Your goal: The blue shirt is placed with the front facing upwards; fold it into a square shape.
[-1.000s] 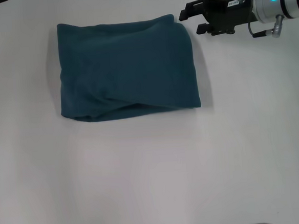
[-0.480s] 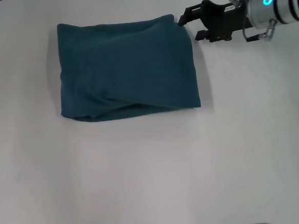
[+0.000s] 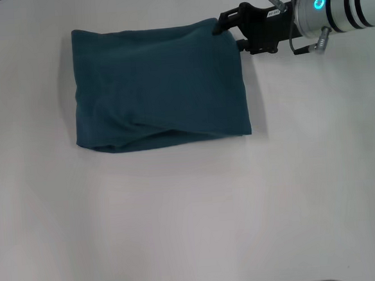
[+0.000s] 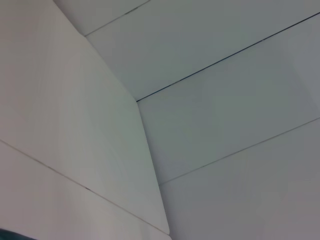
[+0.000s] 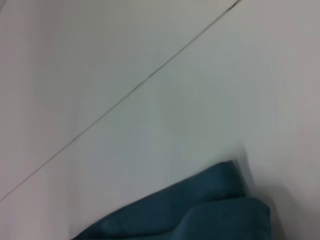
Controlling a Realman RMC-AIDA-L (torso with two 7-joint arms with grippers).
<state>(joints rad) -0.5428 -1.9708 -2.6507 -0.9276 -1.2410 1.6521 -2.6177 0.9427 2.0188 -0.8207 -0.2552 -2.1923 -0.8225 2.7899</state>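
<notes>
We see the blue shirt (image 3: 158, 84) lying flat on the white table (image 3: 193, 217), already folded into a compact, roughly rectangular bundle, a little wider than it is deep. Its fabric is a dark teal-blue, plain on the side facing up. On the table it sits toward the far edge, left of the middle. Its far edge runs nearly straight, with a slight dip near the right corner. Along the near edge a folded layer overlaps another, leaving a diagonal crease and a shallow curved lip. The left edge looks rounded and doubled. In the right wrist view, one corner of the shirt (image 5: 200, 210) shows two stacked layers against the table.
</notes>
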